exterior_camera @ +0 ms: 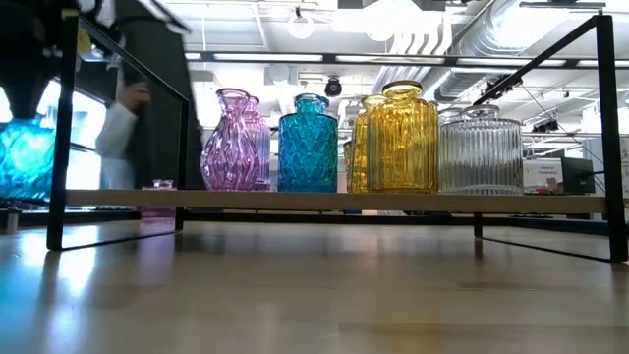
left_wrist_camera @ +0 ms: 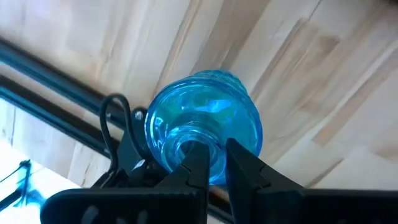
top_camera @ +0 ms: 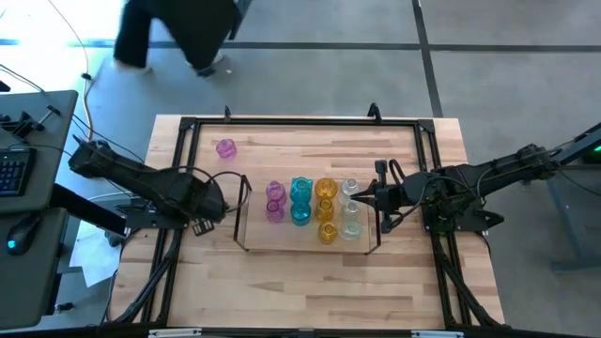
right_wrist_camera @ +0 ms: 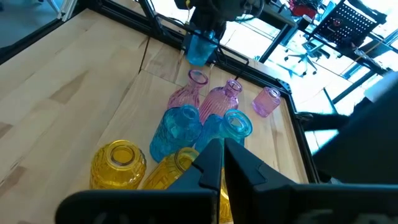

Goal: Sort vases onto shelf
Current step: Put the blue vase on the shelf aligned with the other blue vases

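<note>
though well along, judging by the pink, teal, yellow and clear glass vases [top_camera: 300, 200] lined on the low wire-framed wooden shelf [top_camera: 254, 237], leaves two to place: teal blue bulbous glass vase [left_wrist_camera: 205, 134] clamped by the neck in left gripper [left_wrist_camera: 214, 152] beside shelf's left end, small pink glass vase [top_camera: 225, 147] apart on wooden table [top_camera: 310, 291]; right gripper [right_wrist_camera: 217, 149] pinched together, empty, at right end.

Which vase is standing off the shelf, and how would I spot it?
From the shelf in the middle of the wooden table, look toward the table's far-left corner. A small pink vase stands there alone on the bare wood, while the other pink vases stand upright on the shelf.
</note>
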### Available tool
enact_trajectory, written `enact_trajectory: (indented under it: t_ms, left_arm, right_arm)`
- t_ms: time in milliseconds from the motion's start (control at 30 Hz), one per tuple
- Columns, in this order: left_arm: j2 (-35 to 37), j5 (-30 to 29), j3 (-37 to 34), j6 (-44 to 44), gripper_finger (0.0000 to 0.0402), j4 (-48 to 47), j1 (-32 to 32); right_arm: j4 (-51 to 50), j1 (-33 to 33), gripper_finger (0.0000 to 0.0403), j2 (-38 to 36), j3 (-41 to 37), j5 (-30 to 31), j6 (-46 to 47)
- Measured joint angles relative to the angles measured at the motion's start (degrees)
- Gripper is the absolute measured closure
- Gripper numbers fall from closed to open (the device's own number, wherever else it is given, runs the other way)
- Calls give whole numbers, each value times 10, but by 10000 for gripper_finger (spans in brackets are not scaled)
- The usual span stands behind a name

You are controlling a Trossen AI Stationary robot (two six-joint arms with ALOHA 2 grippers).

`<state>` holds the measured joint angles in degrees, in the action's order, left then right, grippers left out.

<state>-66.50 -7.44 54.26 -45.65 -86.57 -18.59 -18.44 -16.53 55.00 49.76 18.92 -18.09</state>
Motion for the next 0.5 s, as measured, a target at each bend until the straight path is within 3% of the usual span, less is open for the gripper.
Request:
enact_trajectory:
  t_ms: [233,500]
  left_arm:
    - [12,-13,95,-23,386,-29,-30]
    - [10,-89,214,-10,386,-38,-61]
  right_arm:
    - [1,0,403,0,0,0,0]
    - [3,0,403,0,0,0,0]
